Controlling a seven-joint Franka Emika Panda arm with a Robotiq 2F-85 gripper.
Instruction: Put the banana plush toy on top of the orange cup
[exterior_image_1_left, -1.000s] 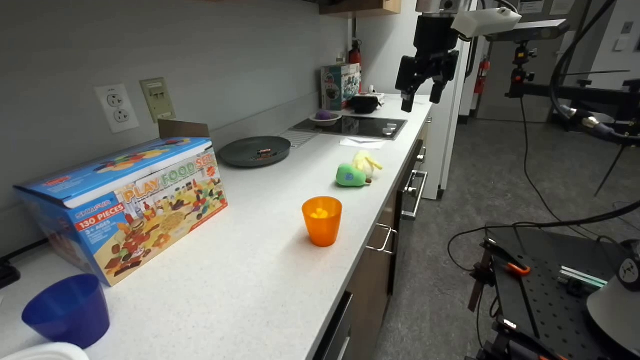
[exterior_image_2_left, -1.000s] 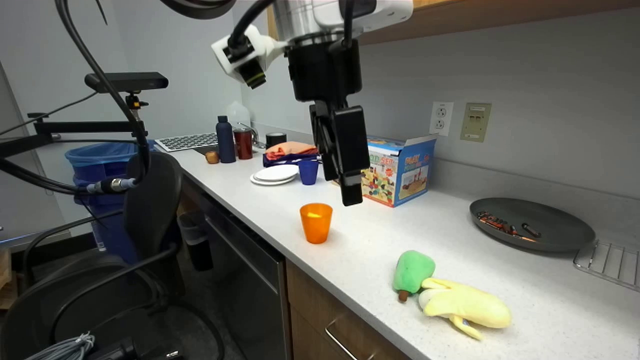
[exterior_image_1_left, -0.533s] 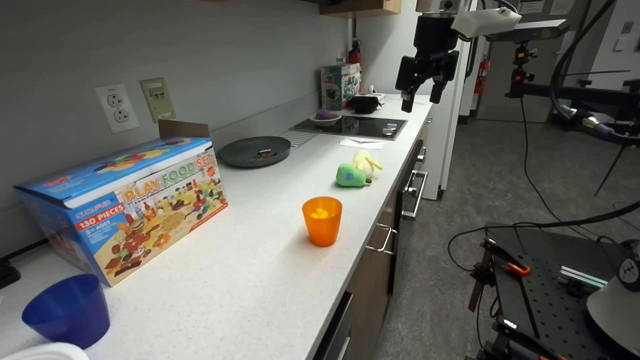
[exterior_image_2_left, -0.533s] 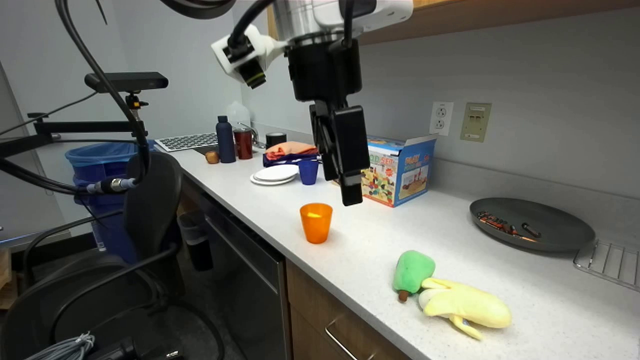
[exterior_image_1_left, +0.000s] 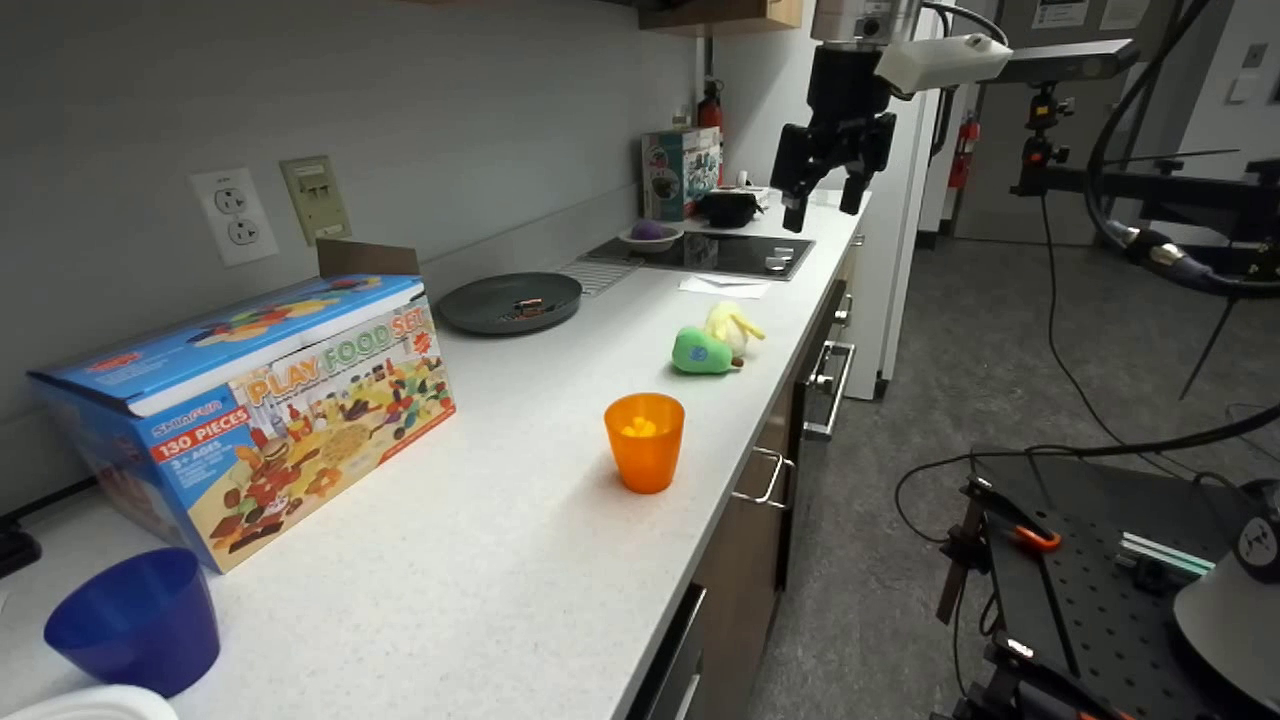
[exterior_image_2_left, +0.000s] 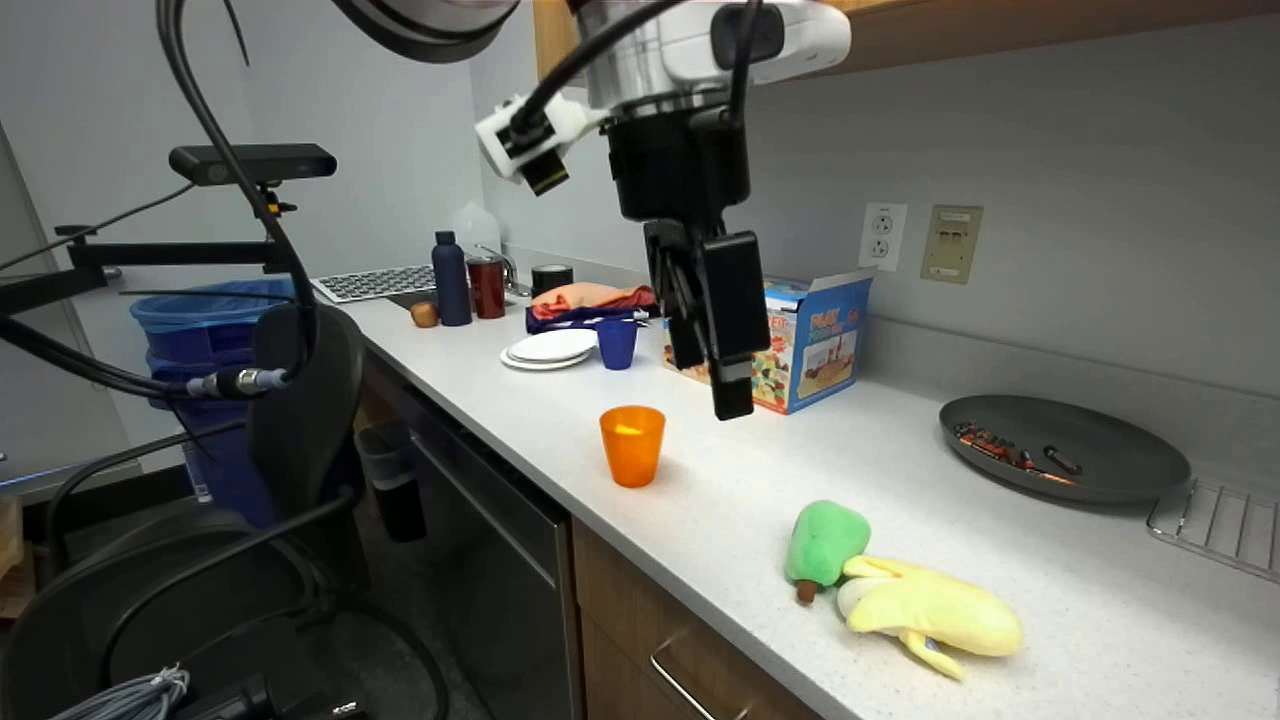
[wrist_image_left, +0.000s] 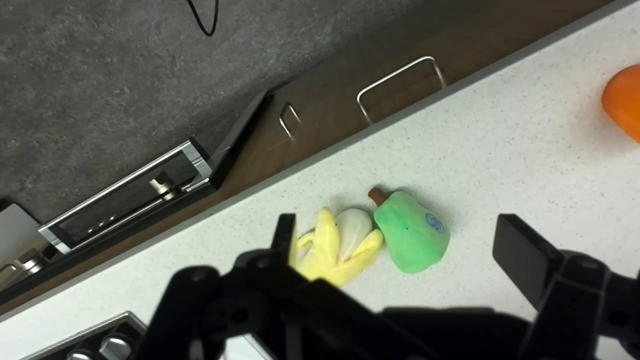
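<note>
"Above the counter (exterior_image_2_left: 730, 490), what's changing?"

"The gripper (exterior_image_1_left: 823, 209) is drifting toward the wall (exterior_image_1_left: 480, 110) and sinking slightly. Its jaws are standing wide apart, and it's holding nothing."

"And the banana plush toy (exterior_image_2_left: 940, 610)?"

"It's lying on the counter, touching the green plush (exterior_image_2_left: 826, 545), well apart from the orange cup (exterior_image_2_left: 633, 447), which is standing upright. Neither is moving."

"Meaning what for the task?"

"I'm guessing the approach is only beginning: picking up and placing are both waiting. The green plush is sitting so close that it may be crowding the jaws at the grasp."
</note>
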